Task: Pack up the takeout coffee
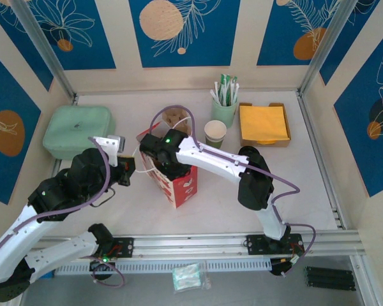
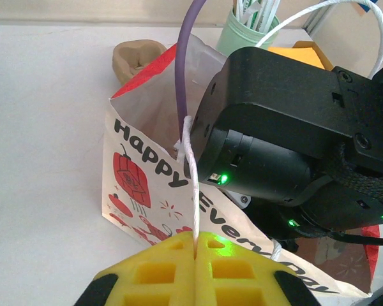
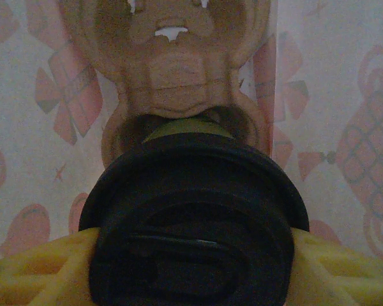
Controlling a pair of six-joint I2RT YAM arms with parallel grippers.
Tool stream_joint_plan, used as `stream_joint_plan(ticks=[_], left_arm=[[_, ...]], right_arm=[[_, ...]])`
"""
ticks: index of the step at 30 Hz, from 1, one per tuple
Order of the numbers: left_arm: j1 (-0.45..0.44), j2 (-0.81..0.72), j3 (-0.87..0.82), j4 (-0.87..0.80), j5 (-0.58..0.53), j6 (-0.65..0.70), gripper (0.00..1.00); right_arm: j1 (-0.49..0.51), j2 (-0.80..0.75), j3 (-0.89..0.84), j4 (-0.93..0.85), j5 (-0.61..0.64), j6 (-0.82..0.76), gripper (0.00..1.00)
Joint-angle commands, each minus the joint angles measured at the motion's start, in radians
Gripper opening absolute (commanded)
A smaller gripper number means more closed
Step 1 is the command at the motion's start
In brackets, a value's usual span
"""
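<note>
The takeout coffee (image 3: 191, 217), a cup under a black lid, sits between my right gripper's (image 3: 191, 255) yellow fingers (image 3: 32, 274), which are shut on its sides. It sits inside the red-and-white paper bag (image 1: 179, 182), in a pocket of a brown cardboard carrier (image 3: 179, 70) at the bag's bottom. The right wrist (image 1: 163, 150) reaches down into the bag's mouth. My left gripper (image 2: 196, 245) is shut on the bag's white string handle (image 2: 193, 185) and holds it taut on the bag's left side (image 1: 124, 171).
An open white paper cup with a green band (image 1: 215, 132) stands right of the bag. Behind it are a mint tumbler of sticks (image 1: 224, 105) and a box of orange napkins (image 1: 263, 123). Another cardboard carrier (image 1: 175, 118) sits behind the bag. A mint-green lidded box (image 1: 76, 131) lies at left.
</note>
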Motion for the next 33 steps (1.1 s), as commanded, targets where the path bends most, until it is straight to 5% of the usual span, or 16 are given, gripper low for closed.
stream_joint_plan(ticks=[1,33], left_arm=[[0.009,0.003,-0.003,0.017,0.012,-0.009,0.0],[0.01,0.011,0.006,0.017,0.014,-0.006,0.0]], right_arm=[[-0.011,0.024,-0.04,0.007,-0.01,0.015,0.61],[-0.01,-0.025,0.02,-0.01,-0.016,0.003,0.86]])
